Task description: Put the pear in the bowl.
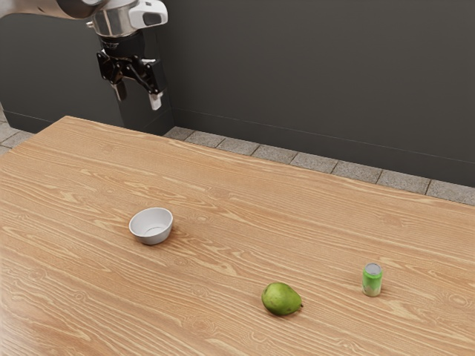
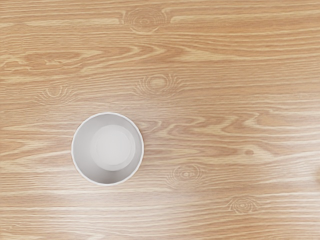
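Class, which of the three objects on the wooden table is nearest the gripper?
The round light-grey bowl. The plump green pear and small green cylindrical can with a grey top both lie farther from the black two-finger gripper.

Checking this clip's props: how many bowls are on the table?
1: the empty bowl sits on the table toward the exterior view's left, away from the pear.

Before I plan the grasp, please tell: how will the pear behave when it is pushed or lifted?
The pear lies on its side, rounded, so it may roll, probably in a curve because one end is narrower. Its smooth-looking skin could slip a little. It looks solid, so probably firm when squeezed.
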Robot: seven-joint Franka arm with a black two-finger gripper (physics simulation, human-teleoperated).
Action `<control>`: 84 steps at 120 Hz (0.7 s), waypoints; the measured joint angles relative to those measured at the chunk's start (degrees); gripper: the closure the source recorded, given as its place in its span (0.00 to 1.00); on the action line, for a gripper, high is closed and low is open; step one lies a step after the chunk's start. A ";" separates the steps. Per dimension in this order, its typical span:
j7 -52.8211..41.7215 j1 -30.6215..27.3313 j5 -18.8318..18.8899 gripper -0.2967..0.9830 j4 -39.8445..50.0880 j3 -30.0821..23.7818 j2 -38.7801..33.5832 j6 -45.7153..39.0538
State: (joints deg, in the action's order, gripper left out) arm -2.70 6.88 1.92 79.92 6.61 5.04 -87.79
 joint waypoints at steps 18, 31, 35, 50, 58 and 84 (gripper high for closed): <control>-0.31 0.02 -0.15 0.23 0.00 0.01 0.16 0.01; -0.51 -0.21 -0.12 0.23 -0.05 -0.37 0.14 0.03; -0.73 -1.22 -0.03 0.23 -0.07 -2.02 0.11 0.04; -2.69 -1.49 0.47 0.23 0.33 -16.56 3.65 -0.62; -4.61 0.70 0.71 0.23 4.25 -21.47 5.80 -3.67; -10.22 3.98 1.17 0.23 19.75 -26.90 11.48 -19.47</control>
State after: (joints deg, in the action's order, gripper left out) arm -12.92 10.86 3.09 99.67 -20.29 16.52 -107.26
